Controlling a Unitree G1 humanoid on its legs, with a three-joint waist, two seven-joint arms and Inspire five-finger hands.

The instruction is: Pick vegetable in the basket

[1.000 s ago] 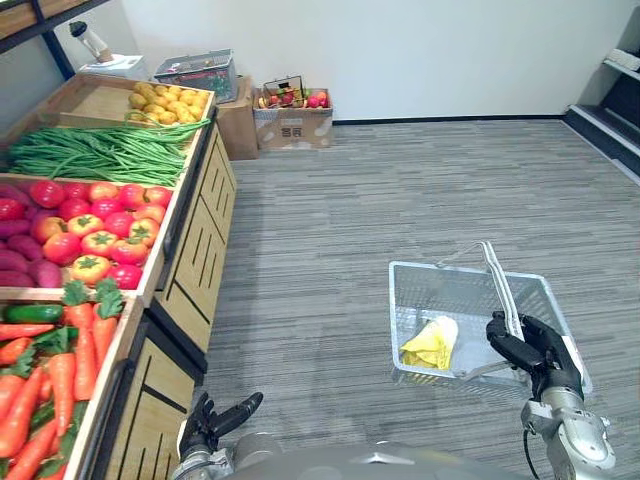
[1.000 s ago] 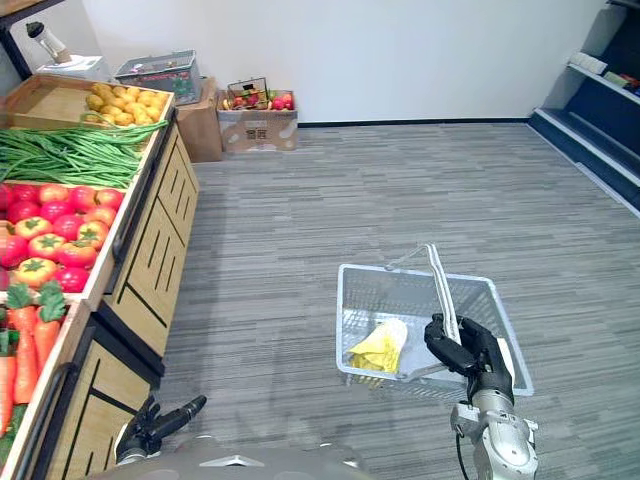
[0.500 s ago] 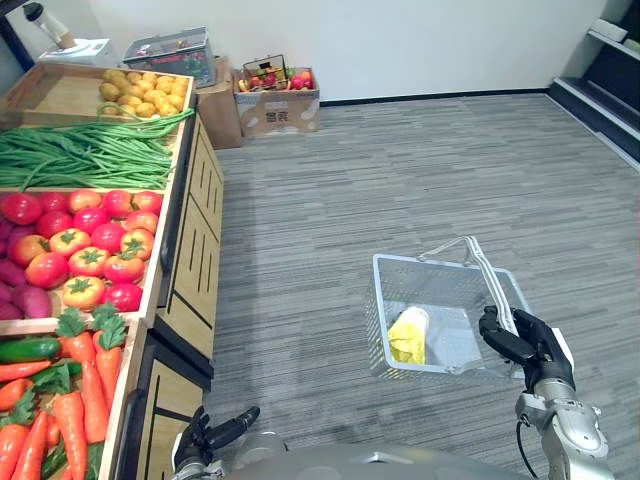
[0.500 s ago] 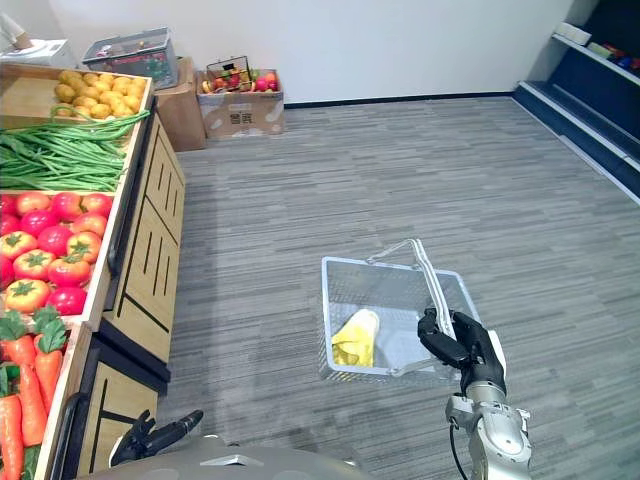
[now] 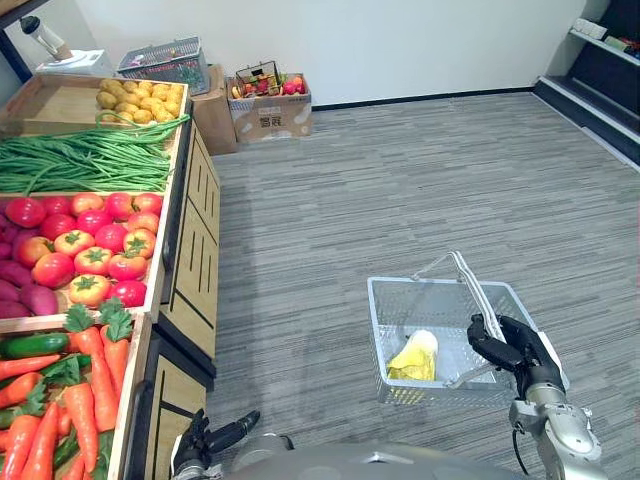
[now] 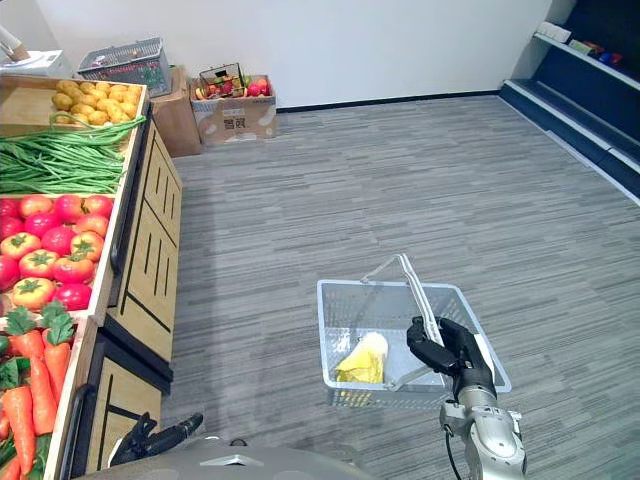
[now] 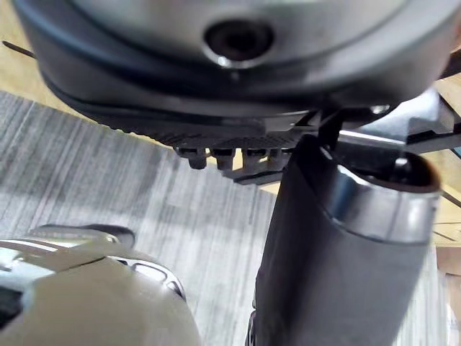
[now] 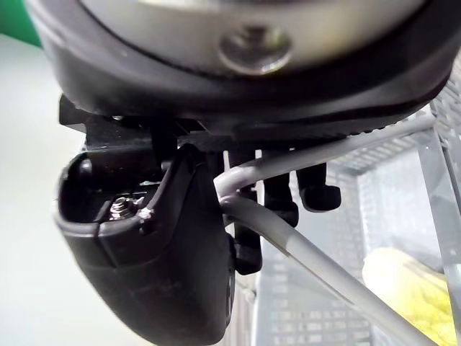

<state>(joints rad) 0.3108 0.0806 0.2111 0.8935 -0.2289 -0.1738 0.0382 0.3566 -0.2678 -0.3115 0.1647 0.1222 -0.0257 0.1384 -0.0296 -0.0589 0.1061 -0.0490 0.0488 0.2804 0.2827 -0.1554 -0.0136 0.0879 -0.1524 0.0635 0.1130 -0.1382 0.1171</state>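
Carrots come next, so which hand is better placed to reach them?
Left. The left hand hangs empty by the stand under the carrots; the right hand is curled round the basket handle.

Bright, even light all over
The white wall (image 5: 420,40) glows and the floor (image 5: 400,190) is well lit (shadows are soft).
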